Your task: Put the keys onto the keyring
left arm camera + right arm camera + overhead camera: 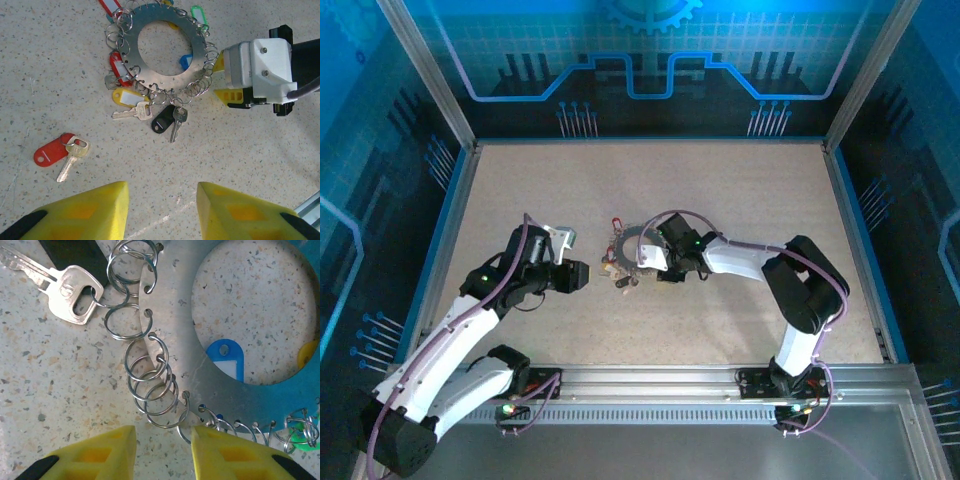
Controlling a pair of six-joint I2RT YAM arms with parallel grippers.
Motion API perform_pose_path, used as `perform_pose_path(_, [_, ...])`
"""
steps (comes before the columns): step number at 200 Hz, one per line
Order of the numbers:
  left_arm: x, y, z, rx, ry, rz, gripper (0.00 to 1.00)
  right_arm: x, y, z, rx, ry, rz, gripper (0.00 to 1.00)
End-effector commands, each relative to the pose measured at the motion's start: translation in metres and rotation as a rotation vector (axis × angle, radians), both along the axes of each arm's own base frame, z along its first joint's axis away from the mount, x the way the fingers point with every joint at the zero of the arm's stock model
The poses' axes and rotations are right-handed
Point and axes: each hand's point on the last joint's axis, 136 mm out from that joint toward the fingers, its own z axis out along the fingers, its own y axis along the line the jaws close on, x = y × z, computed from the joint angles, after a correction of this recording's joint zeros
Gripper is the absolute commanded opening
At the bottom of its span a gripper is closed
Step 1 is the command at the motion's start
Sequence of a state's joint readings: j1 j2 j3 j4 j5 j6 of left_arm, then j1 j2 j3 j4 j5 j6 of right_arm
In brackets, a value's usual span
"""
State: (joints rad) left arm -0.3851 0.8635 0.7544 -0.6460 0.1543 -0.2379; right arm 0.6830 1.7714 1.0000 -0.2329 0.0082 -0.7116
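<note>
The keyring [197, 55] is a flat grey metal band lying on the table, its edge hung with many small split rings. Keys with red [116, 62], yellow [125, 97], black [162, 119], blue [186, 61] and green [199, 14] tags hang from it. One loose key with a red tag [50, 152] lies apart to the left. My left gripper [162, 200] hovers open over bare table, short of the ring. My right gripper [162, 445] is open at the keyring's rim [185, 340], a split ring [165, 410] just in front of its fingers.
The speckled table [720, 180] is walled by blue panels and metal posts. Only the right arm is at the keyring, near the table's centre; the left stays off to its left. In the left wrist view the right gripper's white body [260, 65] sits just right of the ring.
</note>
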Motion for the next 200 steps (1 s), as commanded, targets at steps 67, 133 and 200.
perform_pose_path(67, [-0.002,0.003,-0.004,-0.003,0.027,0.021,0.42,-0.014,0.007,0.032,0.089,0.191,-0.077,0.35])
perform_pose_path(133, [0.001,0.005,-0.01,-0.012,0.06,0.077,0.48,-0.023,0.0,0.093,0.514,0.693,-1.022,0.38])
perform_pose_path(200, [0.002,0.007,-0.013,0.005,0.065,0.082,0.48,-0.031,0.005,0.036,0.467,0.779,-1.138,0.35])
